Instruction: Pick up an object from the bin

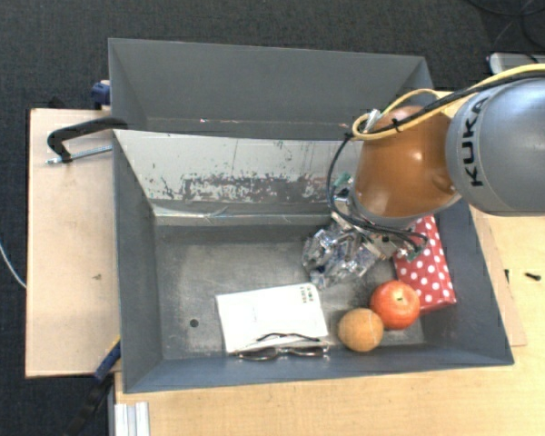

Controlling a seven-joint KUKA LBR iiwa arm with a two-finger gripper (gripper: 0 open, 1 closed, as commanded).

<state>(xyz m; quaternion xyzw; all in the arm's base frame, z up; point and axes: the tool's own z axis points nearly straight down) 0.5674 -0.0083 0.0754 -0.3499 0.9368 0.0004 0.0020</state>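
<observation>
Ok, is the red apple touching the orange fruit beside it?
Touching. In the camera view the red apple and the orange fruit meet edge to edge, with no gap showing between them.

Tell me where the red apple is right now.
In the camera view, the red apple sits lower right in the bin, between the tan round fruit and the red polka-dot cloth.

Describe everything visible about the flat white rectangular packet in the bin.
The flat white rectangular packet looks like card or paper, plain except small dark print at its upper right corner. It lies flat and slightly askew on the floor of the grey metal bin, near the front wall. A thin dark wiry thing, perhaps spectacles, lies along its lower edge. A tan round fruit sits just right of it; contact is unclear. The gripper is apart from it.
</observation>
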